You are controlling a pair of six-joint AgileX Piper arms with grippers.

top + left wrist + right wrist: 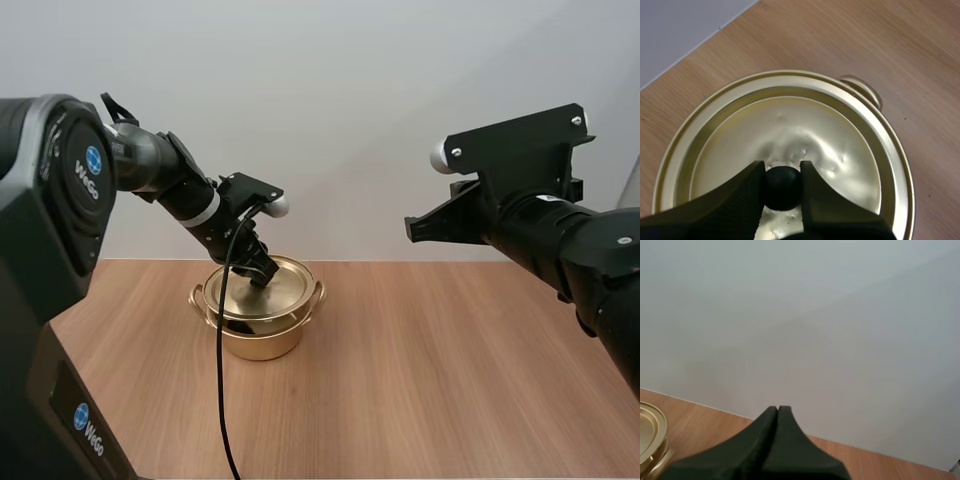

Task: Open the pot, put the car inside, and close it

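- My left arm [160, 170] reaches from the left edge of the scene, forward and down toward the far left part of the surface [450, 380].
- The left end effector [782, 172] is down on top of the pot [262, 345]. Its two black fingers pinch the round black knob [782, 187] at the middle of the lid [790, 125], one finger on each side of it and both touching it.
- The pot is gold-coloured and stands on the wooden surface left of centre, toward the far side and near the wall.
- The lid is gold as well, with a dented, shiny centre and raised rings near its edge. It lies over the pot's mouth. From the high view it looks slightly tilted, and I cannot tell whether it rests fully on the rim or is raised a little.
- In the left wrist view, one small handle [863, 91] of the pot sticks out just past the lid's edge on the far side.
- The wood to the right of the pot runs bare across the middle of the scene.
- My right arm [560, 235] hangs in the air at the right, well above the surface and well apart from the pot, pointing left.
- The right end effector [777, 412] has its fingers pressed together into one dark wedge with nothing between them. It is aimed at the pale wall, and the pot's gold edge shows off to its left.
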